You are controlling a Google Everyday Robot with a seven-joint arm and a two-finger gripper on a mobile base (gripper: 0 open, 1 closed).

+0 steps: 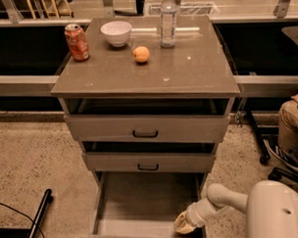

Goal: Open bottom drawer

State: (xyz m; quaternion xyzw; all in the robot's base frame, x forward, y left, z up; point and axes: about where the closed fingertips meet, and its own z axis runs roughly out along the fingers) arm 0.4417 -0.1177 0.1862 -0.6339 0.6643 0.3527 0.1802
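The bottom drawer (142,202) of the grey-taupe cabinet stands pulled far out toward me, its plain grey inside showing. Its front lies at the lower frame edge and its handle is out of view. My gripper (184,224) is at the drawer's front right corner, just inside or over the front panel, at the end of my white arm (225,199). Above it are the middle drawer (148,162) and the top drawer (145,129), each with a small black handle and each slightly ajar.
On the cabinet top (186,70) stand a red can (76,42), a white bowl (116,33), an orange (141,54) and a water bottle (168,20). A seated person's leg (290,123) and chair base are at the right. A black pole (37,218) lies on the floor at the left.
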